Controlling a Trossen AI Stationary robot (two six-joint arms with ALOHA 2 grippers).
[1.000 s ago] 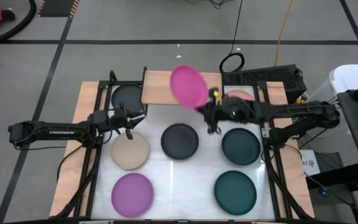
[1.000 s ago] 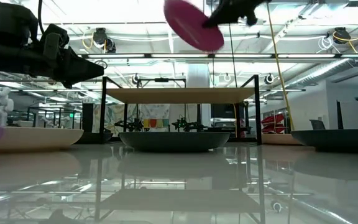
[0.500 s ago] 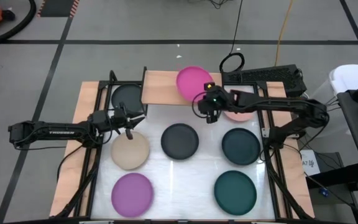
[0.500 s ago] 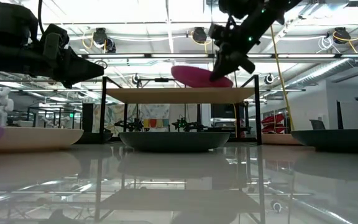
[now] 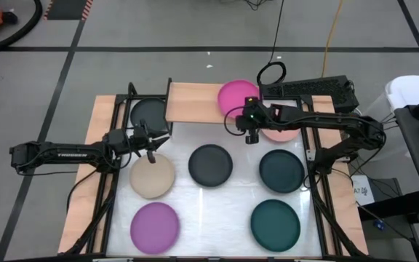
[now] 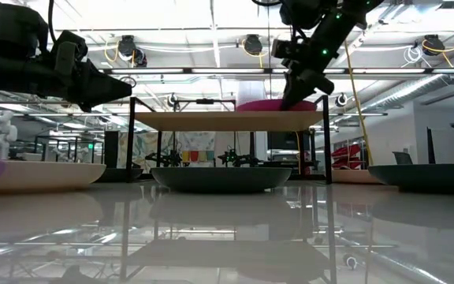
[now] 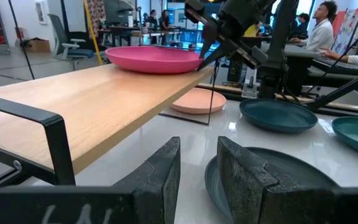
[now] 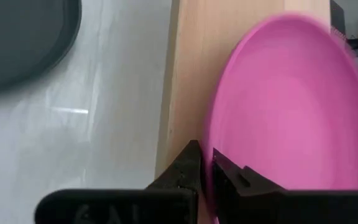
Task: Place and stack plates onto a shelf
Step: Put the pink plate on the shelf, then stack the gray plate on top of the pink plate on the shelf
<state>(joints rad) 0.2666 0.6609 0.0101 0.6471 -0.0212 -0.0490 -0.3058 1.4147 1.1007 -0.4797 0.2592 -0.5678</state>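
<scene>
Pinching with the right gripper [image 5: 247, 122], fingers nearly together on the near rim of the magenta plate [image 5: 237, 96] and holding nothing else. Resting that plate flat on the board of the shelf [image 5: 191, 102], directly ahead of the fingertips and at the shelf end closest to this gripper. Hanging just over the pale pink plate [image 5: 282, 133], which is lying on the desk [image 5: 209, 196] below and slightly behind the wrist.

Judging the step in hand as the release. Doing it well likely means:
- Parting the fingers only a little, so as not to be flicking the rim.
- Backing straight away along the board's edge rather than lifting, so as not to be dragging the plate off the wood.
- Checking that the whole base is sitting on the board before letting go.

Waiting well apart on the far side with the left gripper [image 5: 150, 149], fingers apart and empty, hovering over the edge of the beige plate [image 5: 152, 177].

Differing from a second ago: then carrying the magenta plate steeply tilted and high above the shelf, now laying it level on the wood. Keeping the left gripper exactly as it was.
</scene>
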